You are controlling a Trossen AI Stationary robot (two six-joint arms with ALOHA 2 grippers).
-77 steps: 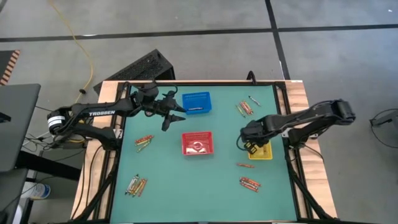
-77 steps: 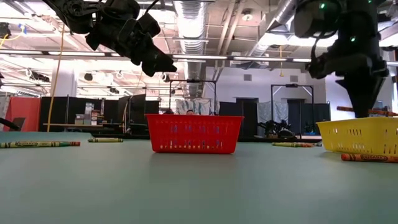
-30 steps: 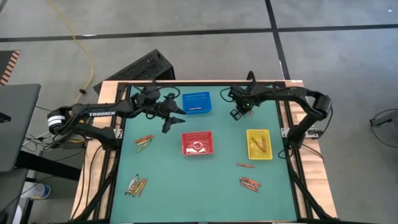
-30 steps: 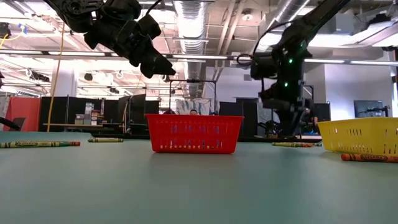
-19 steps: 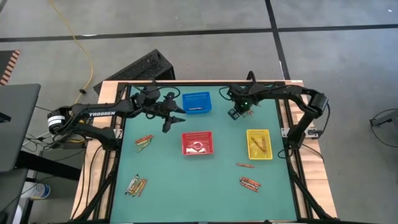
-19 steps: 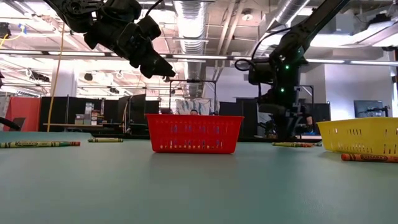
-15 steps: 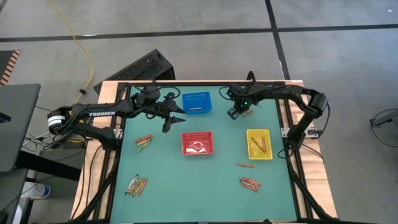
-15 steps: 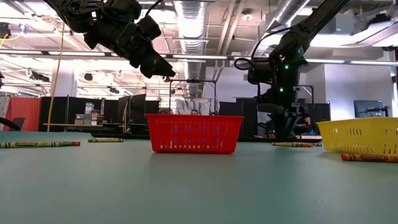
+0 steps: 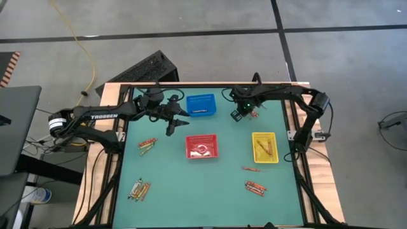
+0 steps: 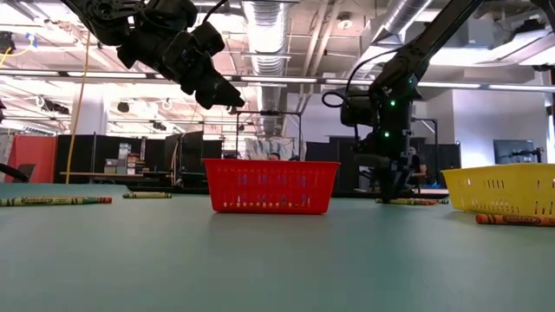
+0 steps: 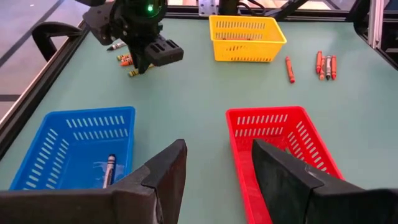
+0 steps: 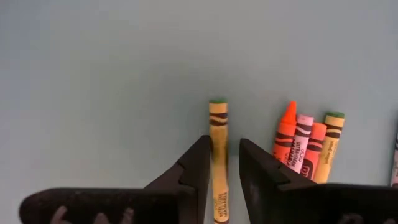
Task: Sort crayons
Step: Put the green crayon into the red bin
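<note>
Crayons lie in small groups on the green table. My right gripper [image 9: 236, 115] is low over a group at the far right [image 9: 250, 112]. In its wrist view its narrowly open fingers [image 12: 222, 165] stand on either side of a yellow crayon [image 12: 218, 127]. An orange, a pink and another yellow crayon [image 12: 305, 146] lie beside it. My left gripper [image 11: 217, 174] is open and empty. It hangs in the air between the blue basket [image 9: 201, 105] and the red basket [image 9: 201, 146]. My right gripper comes from above, pointing down, with one finger [image 12: 198, 163] on each long side of the yellow crayon's near half [image 12: 218, 180]. I cannot tell whether the fingers touch it. The crayon lies flat on the table.
The blue basket holds one dark crayon [image 11: 109, 169]. The yellow basket [image 9: 265, 147] at the right holds crayons. More crayons lie at the left [image 9: 147, 144], near left [image 9: 139, 189] and near right [image 9: 255, 187], with a single one [image 9: 250, 168] below the yellow basket.
My right gripper has gone down toward the crayons at the far right and a little toward the table's left edge. Its fingers now stand low around the yellow crayon. My left arm has kept still.
</note>
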